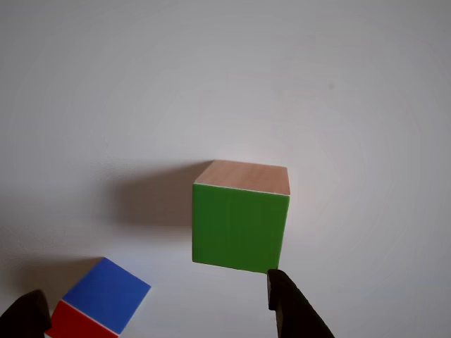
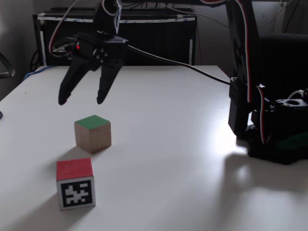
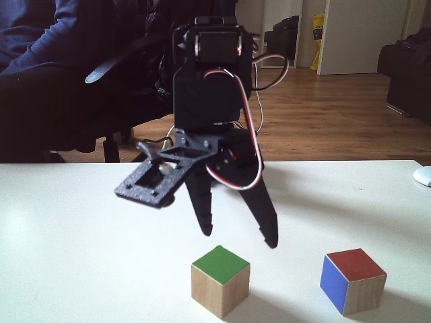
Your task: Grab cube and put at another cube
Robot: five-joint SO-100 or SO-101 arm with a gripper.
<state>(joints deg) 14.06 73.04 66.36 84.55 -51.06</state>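
Observation:
The wooden cube (image 1: 241, 218) shows its green face toward the other view, resting on the white table; in both fixed views (image 2: 93, 133) (image 3: 220, 279) the green face is on top. The smaller cube (image 1: 100, 301) with blue and red faces lies at the lower left of the other view; it shows a black-and-white marker (image 2: 75, 183) in a fixed view and sits right of the wooden cube (image 3: 353, 280) in another. My gripper (image 2: 81, 101) (image 3: 240, 239) hangs open above the wooden cube, apart from it, holding nothing. Its dark fingertips (image 1: 292, 306) frame the bottom of the other view.
The arm's base (image 2: 274, 134) stands at the table's right side in a fixed view. A person sits in a chair (image 3: 60, 81) behind the table. A dark cabinet (image 2: 144, 38) stands beyond the table's far edge.

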